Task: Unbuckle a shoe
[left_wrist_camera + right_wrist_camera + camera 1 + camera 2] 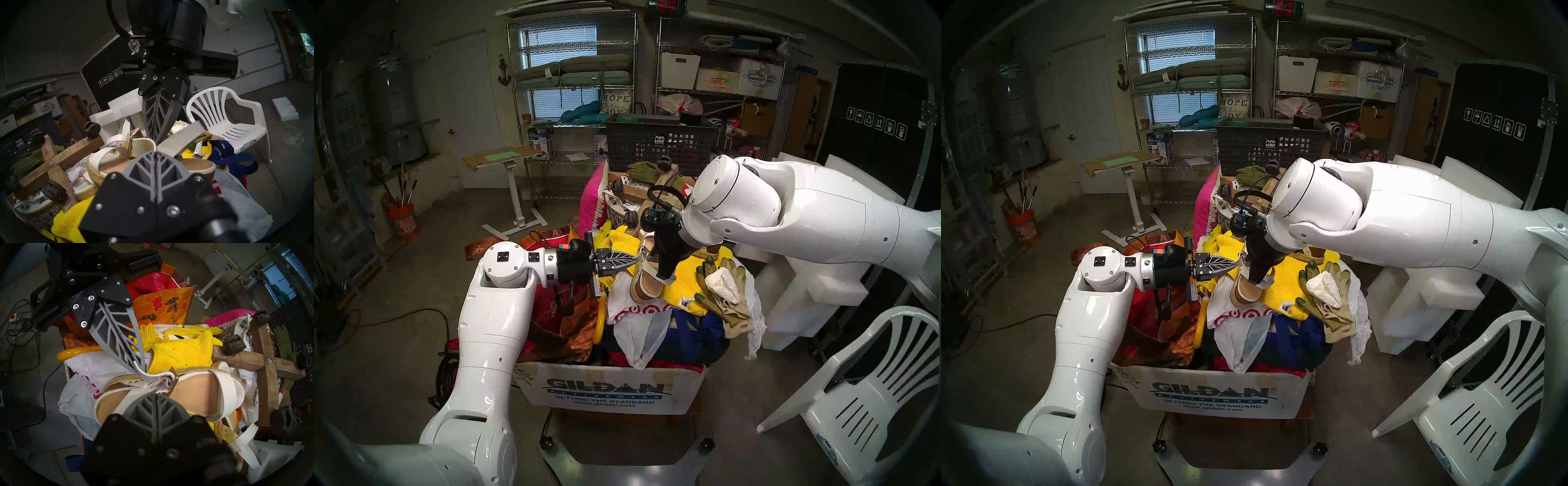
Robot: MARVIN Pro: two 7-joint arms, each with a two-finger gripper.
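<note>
Sandal (195, 389) lies atop the clutter in the cardboard box (609, 393). Left gripper (141, 369) is clamped on the free strap end (153, 376); right gripper (157, 393) is pinched on the strap beside the buckle (173, 380). Risk: a sideways pull could jam the prong, or drag the sandal off the yellow towel (183, 353).

Home garage: sectional door (251, 50), storage shelves (572, 68)
</note>
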